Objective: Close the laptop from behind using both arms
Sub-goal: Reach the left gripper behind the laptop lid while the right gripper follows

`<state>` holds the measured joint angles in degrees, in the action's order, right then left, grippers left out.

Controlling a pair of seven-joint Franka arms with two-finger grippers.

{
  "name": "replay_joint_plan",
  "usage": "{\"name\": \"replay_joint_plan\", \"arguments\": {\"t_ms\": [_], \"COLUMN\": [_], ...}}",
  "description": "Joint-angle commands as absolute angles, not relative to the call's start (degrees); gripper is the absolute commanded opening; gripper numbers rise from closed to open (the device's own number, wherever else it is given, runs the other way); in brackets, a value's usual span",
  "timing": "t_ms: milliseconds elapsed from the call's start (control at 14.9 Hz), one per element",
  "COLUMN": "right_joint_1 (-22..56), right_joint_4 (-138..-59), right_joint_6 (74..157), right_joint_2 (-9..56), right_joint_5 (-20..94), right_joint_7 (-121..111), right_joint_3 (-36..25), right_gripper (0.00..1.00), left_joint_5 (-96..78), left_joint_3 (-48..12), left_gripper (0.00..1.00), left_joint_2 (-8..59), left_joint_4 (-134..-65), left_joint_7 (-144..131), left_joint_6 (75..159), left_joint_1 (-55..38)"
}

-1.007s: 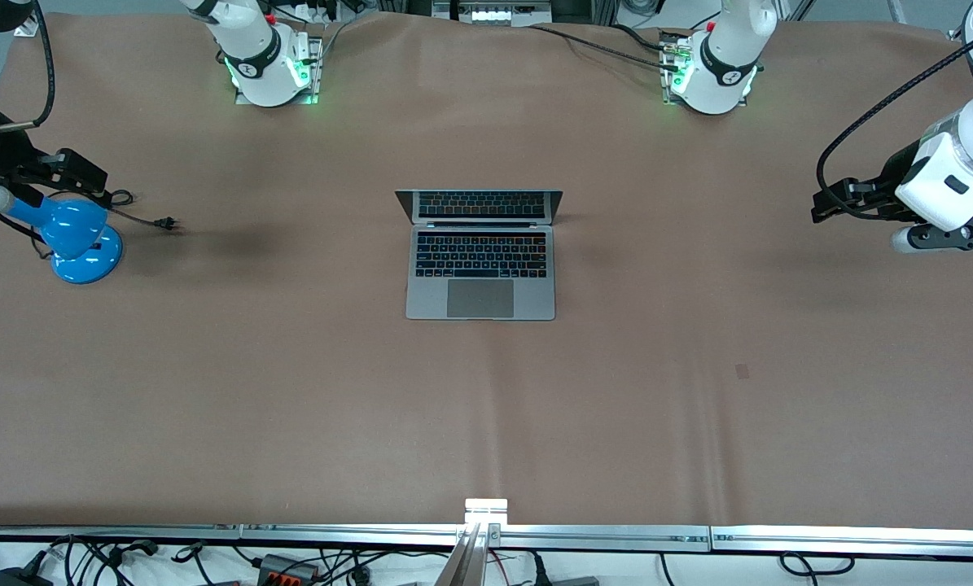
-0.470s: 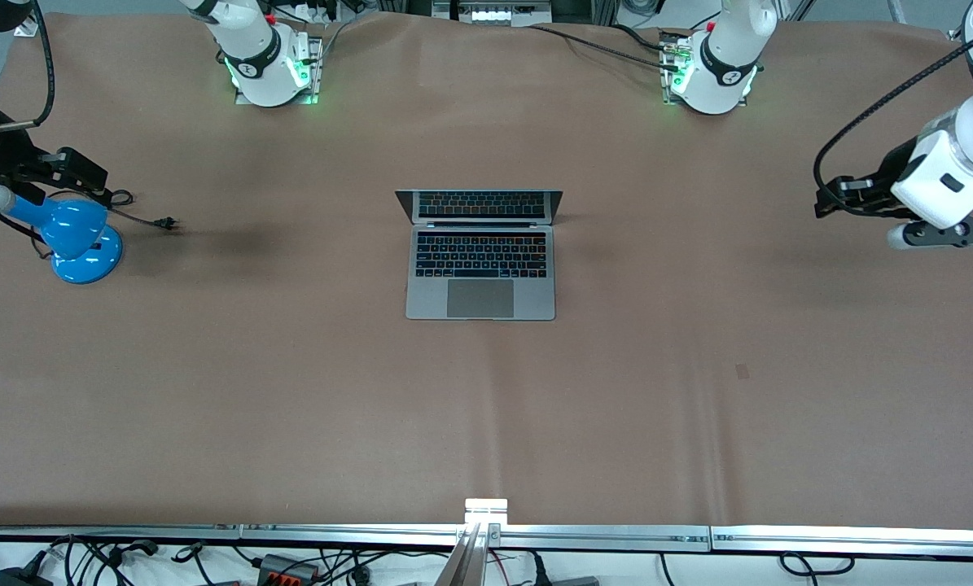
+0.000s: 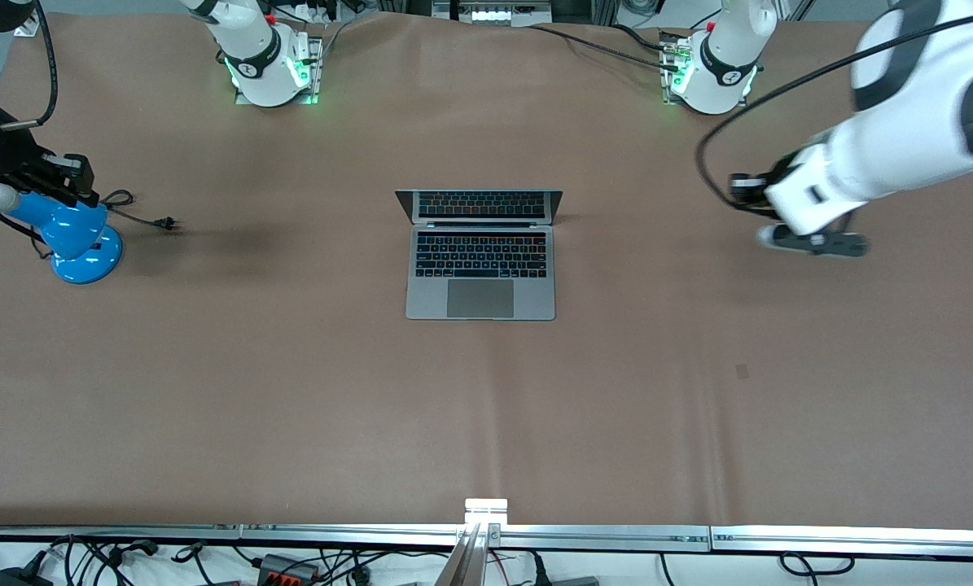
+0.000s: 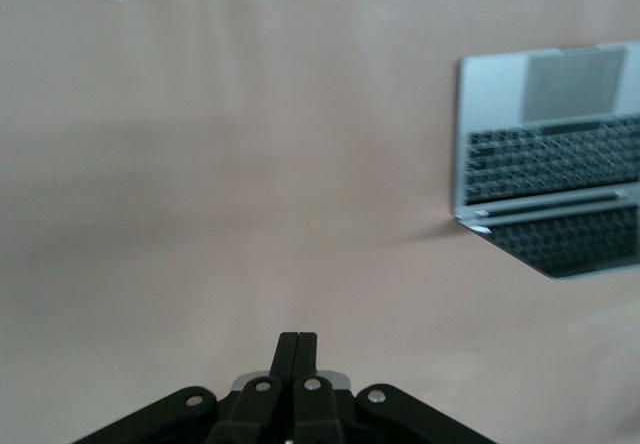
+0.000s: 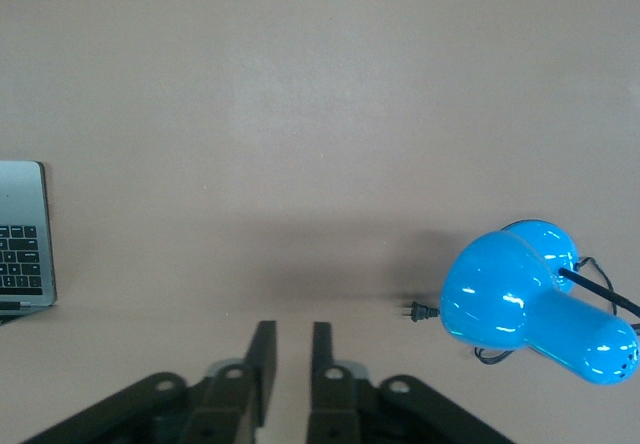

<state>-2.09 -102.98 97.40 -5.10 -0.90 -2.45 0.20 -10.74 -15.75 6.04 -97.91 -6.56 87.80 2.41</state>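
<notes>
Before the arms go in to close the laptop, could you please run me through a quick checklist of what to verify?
1. Laptop open, lid up toward the robots' bases: ok.
2. Nothing on the keyboard that the lid could trap: ok.
3. Left tool fingers together, suited to pushing: ok. It is over bare table toward the left arm's end, not yet at the lid: not ok.
4. Right tool slightly open, over the table near the blue lamp, apart from the laptop: not ok.
5. Lamp and its plug lie well clear of the laptop: ok.
6. Back of the lid free for contact: ok.
</notes>
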Motion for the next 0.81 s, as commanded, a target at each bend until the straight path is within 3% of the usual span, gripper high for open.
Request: {"name": "replay_joint_plan", "arguments": {"t_ms": [0,201,403,738], "right_joint_1": [-2.81,-2.81,-2.55,-2.46], "right_joint_4": [-103.89,-103.97,-103.97,-103.97], "right_joint_6": [96.77,96.77,96.06,95.45], "right_joint_2": [-6.15,-6.06,-6.06,-6.06], "right_joint_5": [-1.14,-1.14,-1.05,-1.05], "right_joint_7": [-3.25,-3.25,-3.16,-2.82], "right_joint_3": [1.23,1.14,1.32,1.32], "right_gripper": [0.0,0.0,0.0,0.0], "left_joint_5": [-16.06,-24.33,-25.04,-29.09], "left_joint_3": [-18.88,-21.88,-29.34,-31.54], "left_gripper": [0.01,0.0,0.0,0.0], "left_joint_2": [8.16,7.74,4.5,-2.53], "left_joint_4": [-99.22,-106.4,-112.83,-122.06], "left_joint_7": [-7.03,-10.28,-10.37,-10.02], "left_joint_6": [87.98,92.88,98.86,102.56], "left_joint_1": [2.9,2.81,3.08,2.81]}}
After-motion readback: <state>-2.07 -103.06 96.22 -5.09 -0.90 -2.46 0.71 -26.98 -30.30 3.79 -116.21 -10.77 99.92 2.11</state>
